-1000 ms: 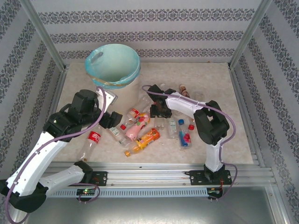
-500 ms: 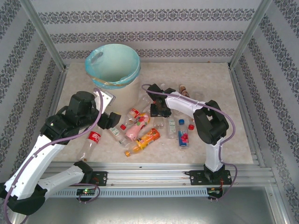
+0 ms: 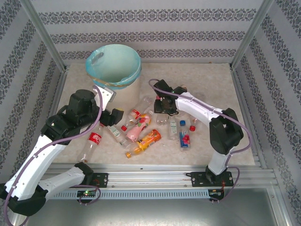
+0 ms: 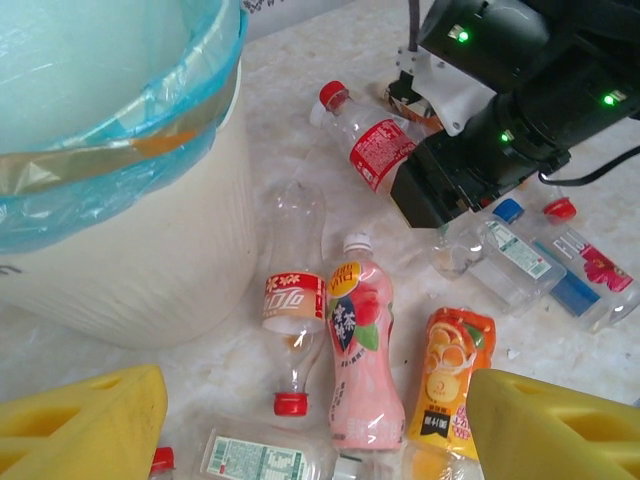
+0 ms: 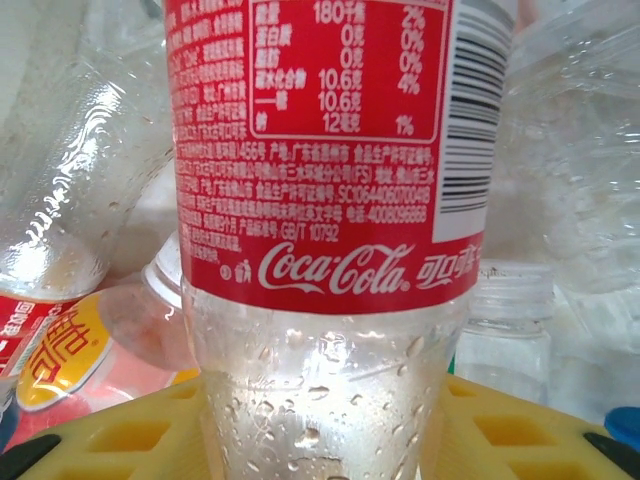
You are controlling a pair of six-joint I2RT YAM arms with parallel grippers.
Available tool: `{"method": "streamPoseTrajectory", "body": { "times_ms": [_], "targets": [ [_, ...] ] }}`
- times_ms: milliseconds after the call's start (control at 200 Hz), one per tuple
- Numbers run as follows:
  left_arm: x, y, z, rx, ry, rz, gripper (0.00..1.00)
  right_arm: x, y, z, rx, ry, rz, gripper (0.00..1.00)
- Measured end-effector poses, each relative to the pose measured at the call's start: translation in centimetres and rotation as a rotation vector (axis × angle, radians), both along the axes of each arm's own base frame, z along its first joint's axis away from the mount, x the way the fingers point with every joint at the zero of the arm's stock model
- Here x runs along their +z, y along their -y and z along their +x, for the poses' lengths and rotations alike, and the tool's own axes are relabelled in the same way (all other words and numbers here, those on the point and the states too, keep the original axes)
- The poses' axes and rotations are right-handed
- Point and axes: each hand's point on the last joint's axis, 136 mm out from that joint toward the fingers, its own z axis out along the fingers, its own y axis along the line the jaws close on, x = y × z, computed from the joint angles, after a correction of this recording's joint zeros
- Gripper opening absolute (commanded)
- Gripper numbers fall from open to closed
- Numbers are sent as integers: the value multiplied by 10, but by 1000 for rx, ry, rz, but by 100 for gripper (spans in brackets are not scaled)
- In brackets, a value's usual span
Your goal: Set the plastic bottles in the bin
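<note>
A pale, speckled desk (image 3: 211, 80) sits inside a three-sided booth. The back wall (image 3: 150, 26), left wall (image 3: 19, 70) and right wall (image 3: 282, 75) all carry the same paper: white, with grey ornamental bands. An aluminium post (image 3: 43, 35) slants up at each back corner. A slotted metal rail (image 3: 155, 175) runs along the desk's near edge, with a grey sheet (image 3: 155, 212) below it. The light is soft and even.

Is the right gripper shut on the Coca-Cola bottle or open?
Shut. The right gripper has its yellow pads against both sides of the Coca-Cola bottle, below its red label.
</note>
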Motion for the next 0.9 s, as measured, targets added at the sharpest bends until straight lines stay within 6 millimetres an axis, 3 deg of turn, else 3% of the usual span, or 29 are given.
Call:
{"method": "streamPoseTrajectory", "body": {
  "times_ms": [255, 415, 899],
  "targets": [
    [21, 11, 16, 31, 5, -78, 81, 37, 8, -10, 4, 76, 50, 46],
    [34, 28, 37, 34, -11, -115, 81, 63, 21, -21, -6, 135, 90, 45],
    [44, 122, 125, -54, -155, -309, 79, 111, 51, -53, 77, 326, 330, 44]
  ]
}}
